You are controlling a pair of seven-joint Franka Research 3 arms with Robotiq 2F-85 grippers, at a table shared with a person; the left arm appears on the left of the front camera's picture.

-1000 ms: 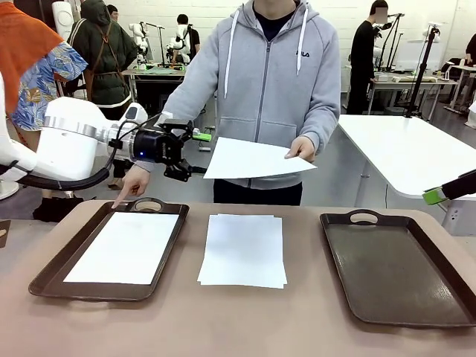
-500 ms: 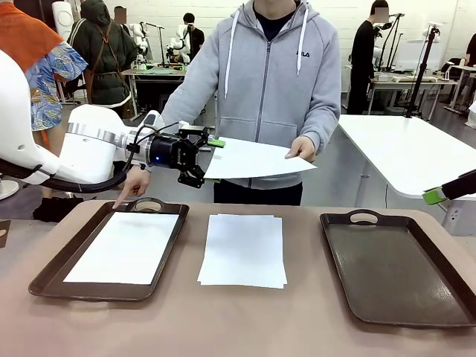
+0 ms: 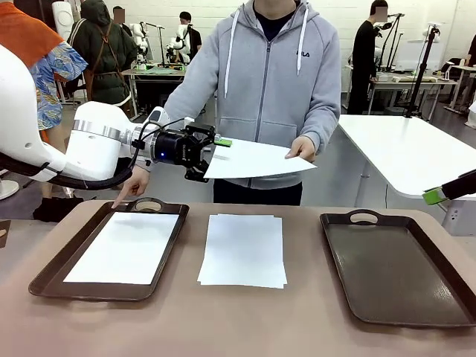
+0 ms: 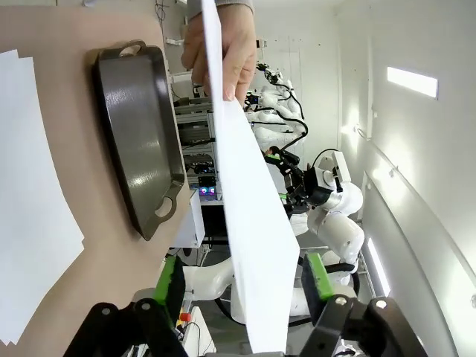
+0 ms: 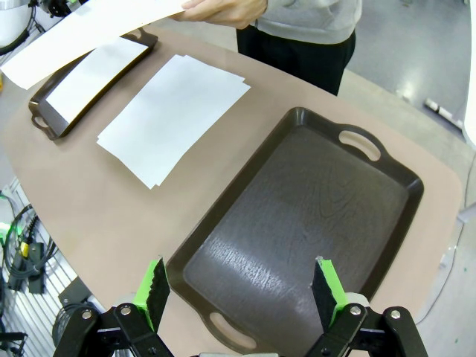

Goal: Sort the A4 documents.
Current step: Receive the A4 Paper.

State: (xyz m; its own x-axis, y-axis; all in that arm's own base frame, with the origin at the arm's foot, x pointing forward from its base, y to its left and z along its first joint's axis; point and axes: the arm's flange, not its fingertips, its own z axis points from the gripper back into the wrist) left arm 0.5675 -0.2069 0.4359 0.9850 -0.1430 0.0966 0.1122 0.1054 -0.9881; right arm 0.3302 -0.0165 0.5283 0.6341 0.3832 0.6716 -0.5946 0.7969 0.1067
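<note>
A person across the table holds one A4 document in the air, a hand on its right edge. My left gripper straddles its left edge. In the left wrist view the sheet runs between the green pads with a gap on each side, so the left gripper is open. More documents lie stacked mid-table. One sheet lies in the left tray. My right gripper hangs open above the right tray, holding nothing.
The person's other hand points down at the left tray's far handle. The right tray is dark brown with bare floor. My right gripper's green tip shows at the picture's right edge. A white table stands behind on the right.
My left gripper has moved right until its jaws straddle the held sheet's left edge, and the jaws have narrowed. The right arm, the trays and the stack have not moved.
</note>
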